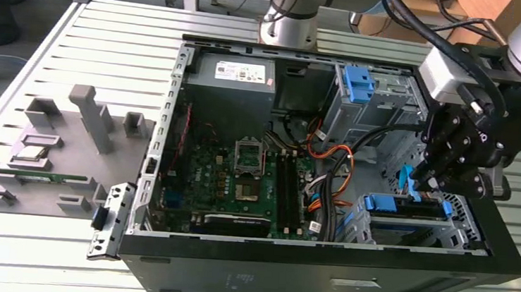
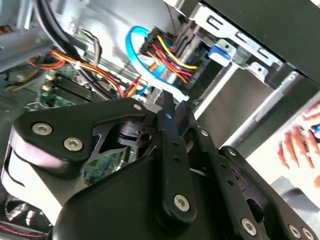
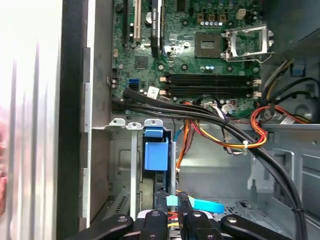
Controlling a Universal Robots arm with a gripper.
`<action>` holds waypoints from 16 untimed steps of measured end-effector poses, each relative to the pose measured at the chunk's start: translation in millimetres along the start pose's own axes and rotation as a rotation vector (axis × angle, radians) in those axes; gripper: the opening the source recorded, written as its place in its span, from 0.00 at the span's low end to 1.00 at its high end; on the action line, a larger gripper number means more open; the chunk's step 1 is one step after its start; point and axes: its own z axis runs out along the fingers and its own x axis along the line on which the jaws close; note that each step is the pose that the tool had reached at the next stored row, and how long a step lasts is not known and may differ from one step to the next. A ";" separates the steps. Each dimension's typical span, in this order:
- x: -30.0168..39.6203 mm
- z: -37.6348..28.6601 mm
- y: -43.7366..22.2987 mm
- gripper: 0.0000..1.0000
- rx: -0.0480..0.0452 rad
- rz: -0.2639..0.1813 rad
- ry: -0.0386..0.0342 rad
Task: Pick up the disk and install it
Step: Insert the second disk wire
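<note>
The disk (image 1: 408, 206) sits at the lower right of the exterior view, in the case's drive cage (image 1: 460, 238), its blue carrier frame showing. It looks rigid, fairly heavy and fragile; the frame's edges seem the safest hold. The gripper (image 1: 414, 190) points down just above it, fingers nearly closed, holding nothing.

Robotics lab workbench: slotted aluminium table (image 1: 109, 41) under open computer case (image 1: 325, 272), grey fixture tray (image 1: 61, 164) beside case.
</note>
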 end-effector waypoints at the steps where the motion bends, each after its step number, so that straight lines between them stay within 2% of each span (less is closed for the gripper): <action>1: 1.2 -0.1 0.0 0.24 0.0000 0.000 -0.0125; 4: 5.2 -0.1 0.0 0.24 0.0001 -0.001 -0.0537; 5: 6.8 0.0 0.0 0.24 0.0002 -0.001 -0.0622; 8: 9.9 -0.1 -0.9 0.24 0.0002 -0.001 -0.0757; 10: 10.7 -0.2 -2.8 0.24 0.0002 0.000 -0.0787; 16: 11.9 -0.4 -13.2 0.24 0.0005 0.005 -0.0789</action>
